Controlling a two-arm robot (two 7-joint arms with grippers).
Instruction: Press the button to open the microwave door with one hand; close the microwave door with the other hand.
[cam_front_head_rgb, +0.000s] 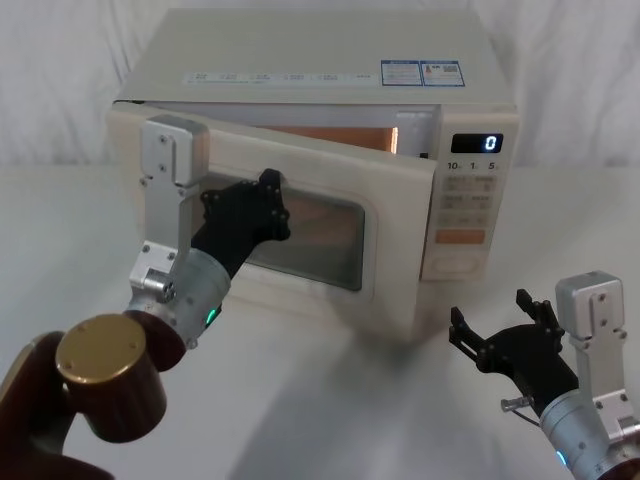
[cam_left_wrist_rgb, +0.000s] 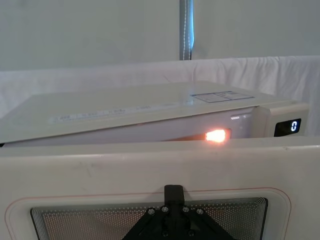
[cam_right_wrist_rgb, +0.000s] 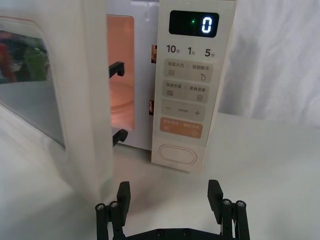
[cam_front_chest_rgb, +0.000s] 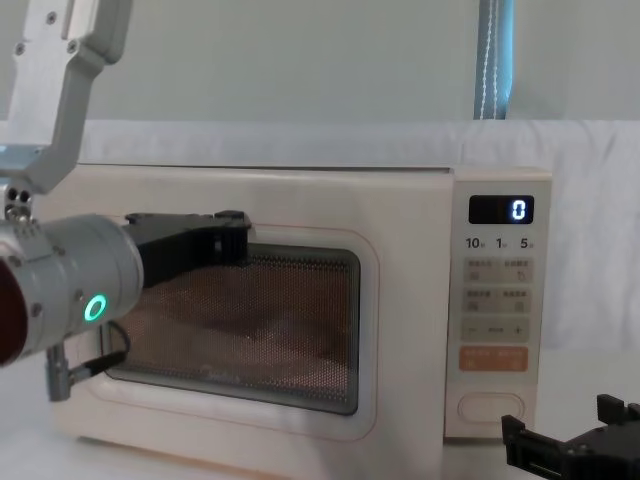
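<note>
The microwave door (cam_front_head_rgb: 392, 210) stands ajar, hinged at the left, and an orange light glows in the gap. My left gripper (cam_front_head_rgb: 268, 207) is shut, its tip against the door's front at the upper left of the dark window (cam_front_chest_rgb: 300, 330). In the left wrist view the door (cam_left_wrist_rgb: 150, 165) is right in front of the closed fingertips (cam_left_wrist_rgb: 173, 191). The button (cam_front_head_rgb: 456, 265) is the wide cream key at the bottom of the control panel (cam_right_wrist_rgb: 176, 154). My right gripper (cam_front_head_rgb: 492, 315) is open, low above the table and a short way in front of the button (cam_front_chest_rgb: 490, 407), not touching it (cam_right_wrist_rgb: 169, 192).
The microwave (cam_front_head_rgb: 320, 60) stands on a white cloth-covered table (cam_front_head_rgb: 330, 400) with a white backdrop behind. An orange key (cam_right_wrist_rgb: 181, 127) lies just above the button, and the display (cam_right_wrist_rgb: 194, 24) reads 0. My left arm's brown and gold joint (cam_front_head_rgb: 100, 375) is at the near left.
</note>
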